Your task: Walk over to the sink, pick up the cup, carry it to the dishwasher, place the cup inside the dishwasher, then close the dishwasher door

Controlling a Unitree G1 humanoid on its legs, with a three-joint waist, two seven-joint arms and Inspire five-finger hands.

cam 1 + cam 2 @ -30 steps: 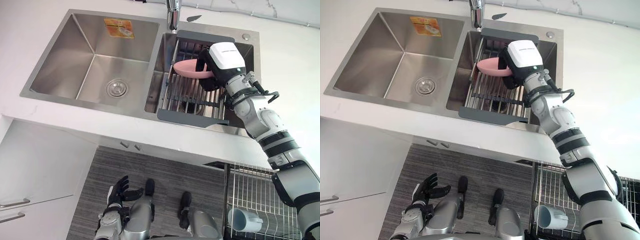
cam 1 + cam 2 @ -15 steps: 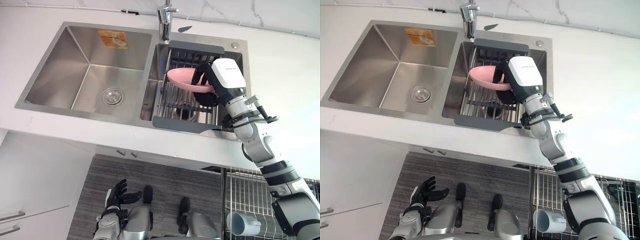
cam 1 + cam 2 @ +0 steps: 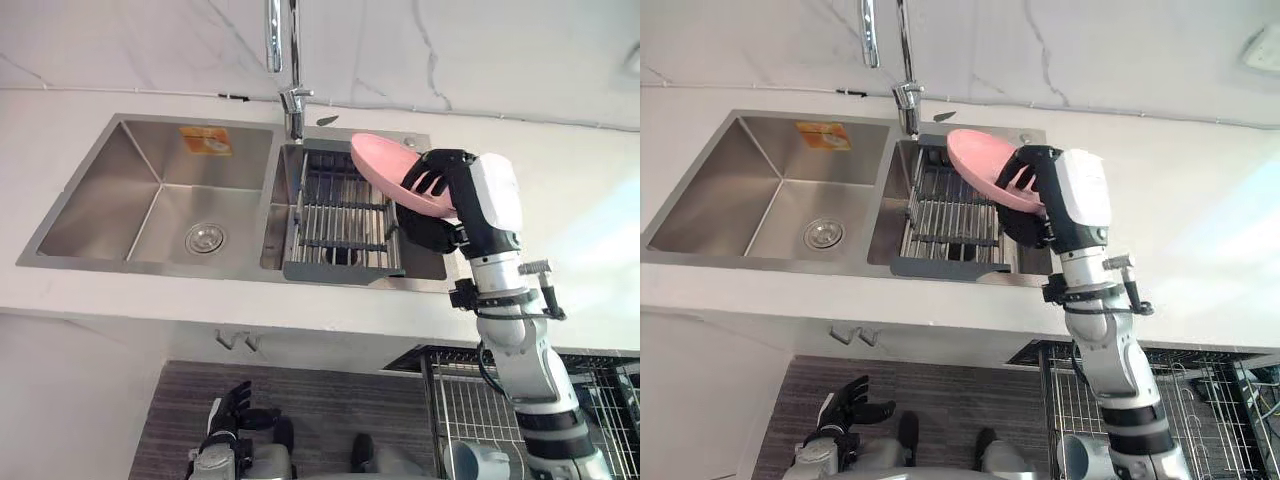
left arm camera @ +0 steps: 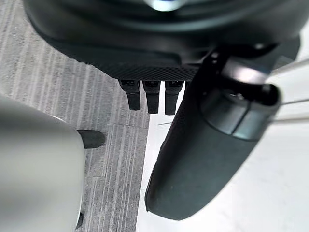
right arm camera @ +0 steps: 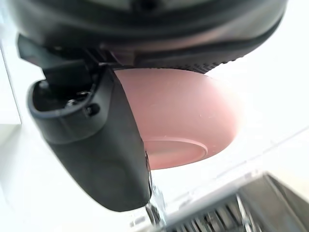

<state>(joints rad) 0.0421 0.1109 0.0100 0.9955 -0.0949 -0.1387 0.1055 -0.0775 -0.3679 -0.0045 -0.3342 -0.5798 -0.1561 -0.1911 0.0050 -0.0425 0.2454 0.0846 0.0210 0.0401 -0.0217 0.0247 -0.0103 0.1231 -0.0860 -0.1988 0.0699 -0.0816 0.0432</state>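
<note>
Right hand (image 3: 441, 222): fingers (image 3: 428, 182) curled over the rim of a pink bowl (image 3: 384, 168), resting on its inner face; thumb (image 5: 99, 145) pressed against the outer wall from below. Firm pinch, bowl clamped between them.

Pink bowl: tilted, open side turned up, foot ring visible in the right wrist view. It hangs over the far right corner of the sink (image 3: 90, 255) and looks clear of everything below it. What the hand has is a bowl, not a cup.

Under the bowl: the right one of the sink's 2 basins, with a slatted drain rack (image 3: 340, 222), dark-framed, laid across it. Left basin (image 3: 140, 205) bare steel, round drain (image 3: 203, 238), orange sticker (image 3: 205, 140) on its back wall. Faucet (image 3: 288, 70) rises behind the divider.

White surface (image 3: 570, 210) runs all round the sink.

Lower right, below the surface edge: dishwasher rack (image 3: 475, 400) pulled out, wire grid. A pale cup (image 3: 470, 462) lies in it on its side, well apart from both hands.

Left hand (image 3: 226, 418): low, over the grey floor (image 4: 53, 92), fingers (image 4: 152, 96) straight and loose, holding nothing.
</note>
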